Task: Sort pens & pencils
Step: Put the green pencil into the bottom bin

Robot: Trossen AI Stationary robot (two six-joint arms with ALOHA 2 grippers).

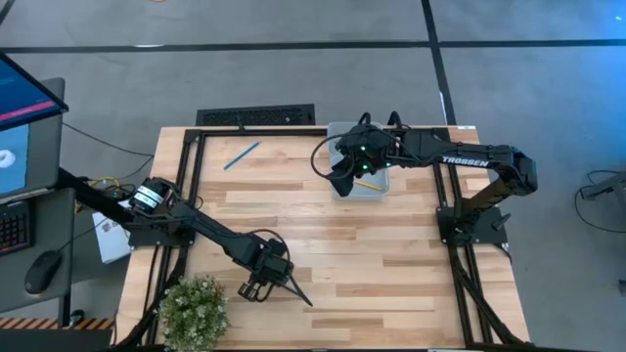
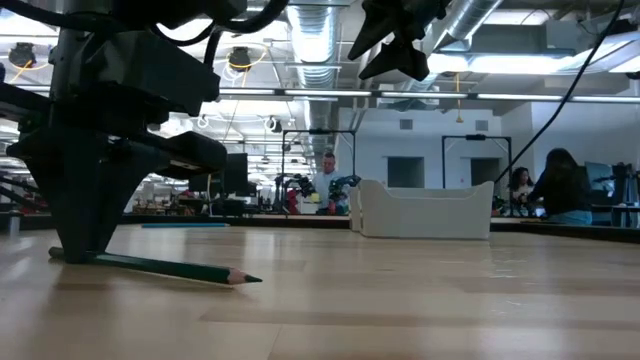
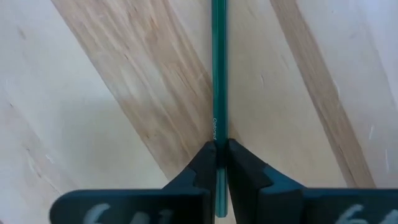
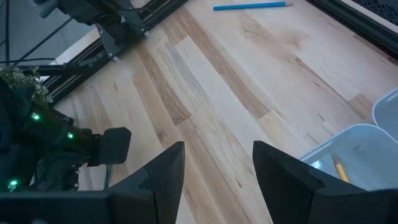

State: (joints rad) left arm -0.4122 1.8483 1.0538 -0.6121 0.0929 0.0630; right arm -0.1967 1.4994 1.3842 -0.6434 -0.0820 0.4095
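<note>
Now — left gripper [image 3: 221, 163]: clenched on a dark green pencil [image 3: 219, 68] lying flat on the bench [image 1: 391, 254], near its front edge.
Right gripper [image 4: 216, 163]: fingers spread, holding nothing — above the white bin [image 1: 377, 185].
Yellow pencil [image 4: 339, 168]: in the bin.
Blue pencil [image 1: 241, 155]: far-left bench.

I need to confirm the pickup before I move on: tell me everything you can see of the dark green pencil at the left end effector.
The dark green pencil is a thin straight stick with a sharpened dark tip and small pale lettering on its side. It lies flat on the wooden table near the front edge, by the potted plant. The left end effector is shut on one end of it, fingers pressing both sides, while the pointed end lies free on the table.
</note>
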